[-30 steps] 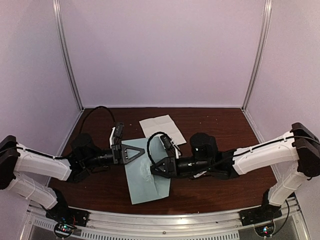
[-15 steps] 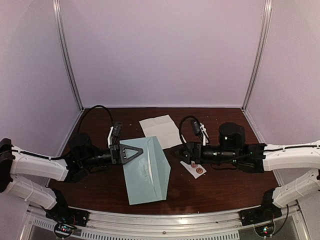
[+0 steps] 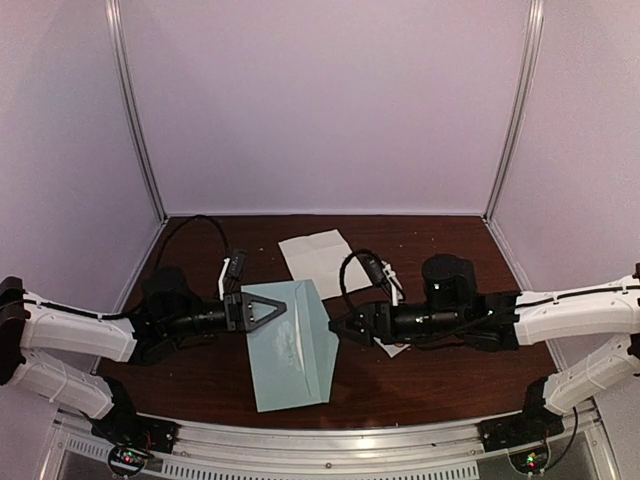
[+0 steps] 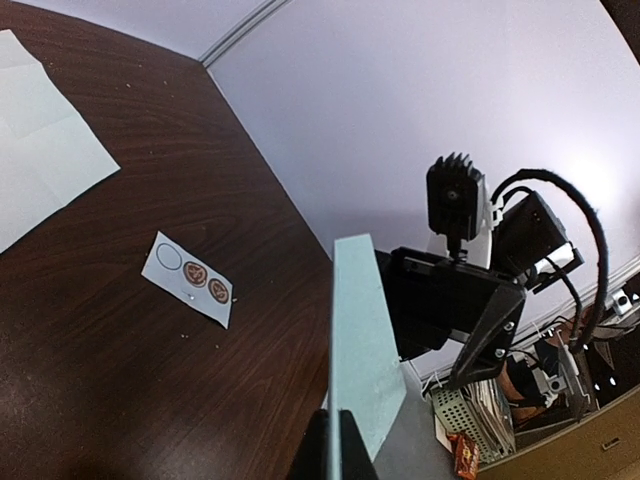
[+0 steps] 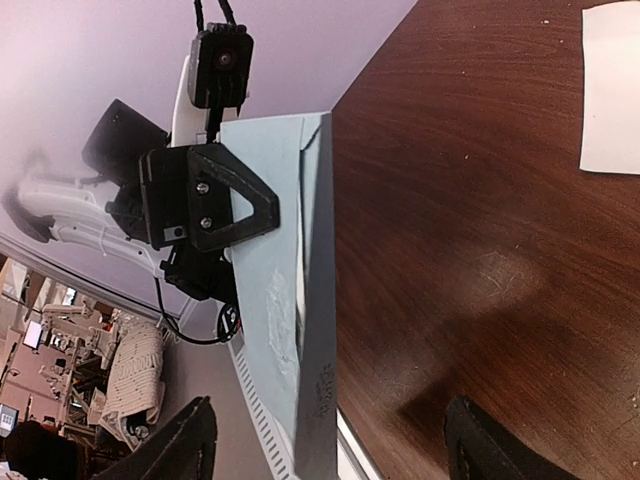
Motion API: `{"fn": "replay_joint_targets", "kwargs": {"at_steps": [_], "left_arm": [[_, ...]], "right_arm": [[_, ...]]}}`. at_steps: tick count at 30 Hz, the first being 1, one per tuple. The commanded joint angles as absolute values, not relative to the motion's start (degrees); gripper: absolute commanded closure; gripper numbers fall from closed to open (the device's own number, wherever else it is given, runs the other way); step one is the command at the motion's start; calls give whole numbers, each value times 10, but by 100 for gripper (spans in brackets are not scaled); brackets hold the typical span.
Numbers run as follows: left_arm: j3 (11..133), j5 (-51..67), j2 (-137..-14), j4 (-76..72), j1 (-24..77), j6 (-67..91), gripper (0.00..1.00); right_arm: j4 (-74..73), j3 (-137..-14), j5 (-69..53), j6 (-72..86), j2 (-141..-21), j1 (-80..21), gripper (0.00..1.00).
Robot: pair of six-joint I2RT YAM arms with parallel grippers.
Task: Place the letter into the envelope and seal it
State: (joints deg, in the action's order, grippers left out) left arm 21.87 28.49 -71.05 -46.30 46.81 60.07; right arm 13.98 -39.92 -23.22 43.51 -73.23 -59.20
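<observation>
While my left gripper (image 3: 275,306) is clamped tight on the envelope (image 3: 295,345), pinching its upper left edge, my right gripper (image 3: 338,328) hangs just off the envelope's right edge with its jaws spread wide and nothing between them.

From above, the envelope reads as a flat pale teal rectangle with a faint whitish mark at its middle. Only my wrist cameras show it lifted and tilted. My left wrist view has it edge-on, rising from between my fingers (image 4: 310,460), with the right gripper's black body beyond it. My right wrist view shows its face, with the left gripper's triangular frame over the upper part.

The letter (image 3: 318,255), a creased white sheet, lies flat beyond the envelope's far edge, apart from it. A small white sticker strip (image 4: 188,278), with two brown rounds and one empty ring, lies to the envelope's right. From above, my right arm covers most of it.

Letter and strip lie on a dark brown wooden table (image 3: 430,385), enclosed by pale lilac walls (image 3: 320,100) with metal posts (image 3: 135,110) at the corners.
</observation>
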Motion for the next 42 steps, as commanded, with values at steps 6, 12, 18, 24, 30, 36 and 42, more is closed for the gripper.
{"fn": "replay_joint_targets", "kwargs": {"at_steps": [6,12,18,24,30,36,42], "left_arm": [[227,268,-705,-457,465,588,100],[227,264,-708,-456,465,588,100],[225,250,-710,-432,464,579,97],[230,229,-716,-385,465,558,69],[243,143,-689,-257,457,539,40],[260,107,-644,-148,435,498,23],[294,141,-644,-82,373,446,20]], "right_arm": [[127,-430,-204,424,-756,-606,23],[72,-472,-183,406,-809,-630,64],[74,-472,-166,421,-815,-637,100],[43,-473,-139,452,-836,-637,100],[20,-483,-130,480,-883,-633,100],[-13,-517,-123,468,-926,-629,100],[-32,-531,-117,466,-927,-613,53]]}}
